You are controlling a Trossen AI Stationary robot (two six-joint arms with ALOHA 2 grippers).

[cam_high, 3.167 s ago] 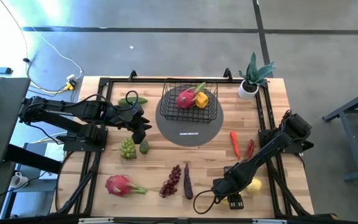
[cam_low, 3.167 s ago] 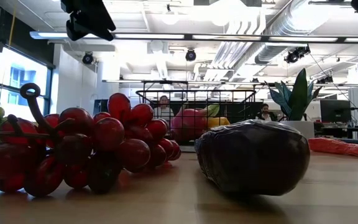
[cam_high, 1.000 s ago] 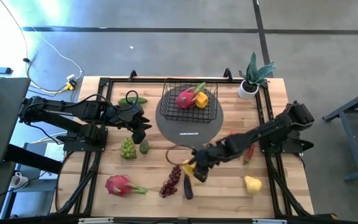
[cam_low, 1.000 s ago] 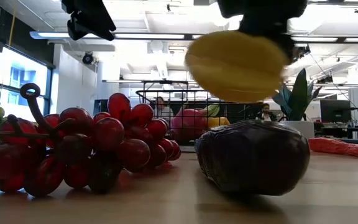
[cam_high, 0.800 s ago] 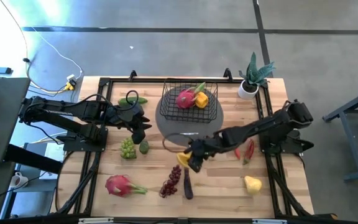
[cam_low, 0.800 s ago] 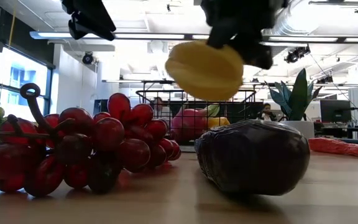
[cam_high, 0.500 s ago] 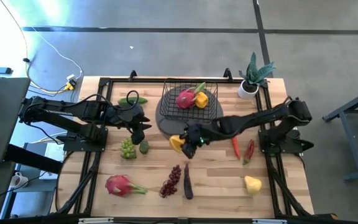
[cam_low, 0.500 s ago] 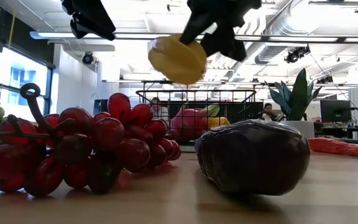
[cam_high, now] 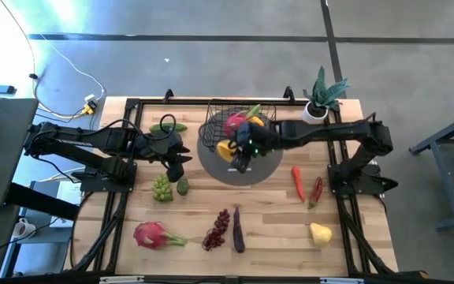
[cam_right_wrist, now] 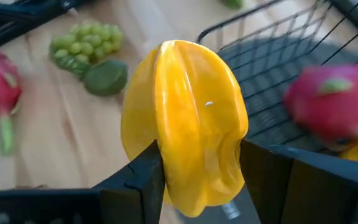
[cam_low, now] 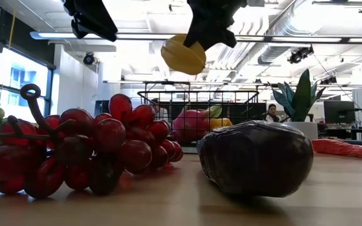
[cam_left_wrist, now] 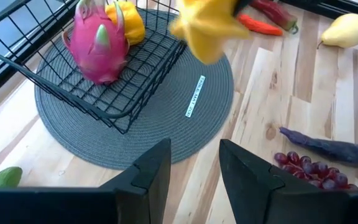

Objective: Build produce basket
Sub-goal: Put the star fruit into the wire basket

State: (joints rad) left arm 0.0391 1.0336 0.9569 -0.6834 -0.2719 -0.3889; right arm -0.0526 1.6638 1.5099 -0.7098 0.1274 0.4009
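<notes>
Right end effector [cam_high: 240, 151] is clenching a yellow star fruit [cam_high: 225, 150] and carrying it high over the bench; a second ago it was travelling across the near middle of the bench, above the eggplant [cam_high: 237, 227], and now it is arriving at the near left corner of the basket [cam_high: 268, 144]. In the right wrist view the star fruit [cam_right_wrist: 185, 124] is sitting tight between the two dark fingers, with the wire rim just beyond it. In the low view it is hanging well above the basket's top edge [cam_low: 197, 93], so the carry looks nearly done and the release is what remains.

Inside the basket, a pink dragon fruit [cam_high: 234, 122] and a yellow fruit [cam_high: 254, 124] are already lying side by side. Around it on the bench, still waiting, are the red grapes [cam_high: 217, 229], the second dragon fruit [cam_high: 150, 234], green grapes [cam_high: 161, 188], two red chilies [cam_high: 298, 182] and a yellow pear [cam_high: 319, 233] at the near right.

Left end effector [cam_high: 176, 167] is hovering, released and empty, left of the grey mat [cam_high: 243, 170].
</notes>
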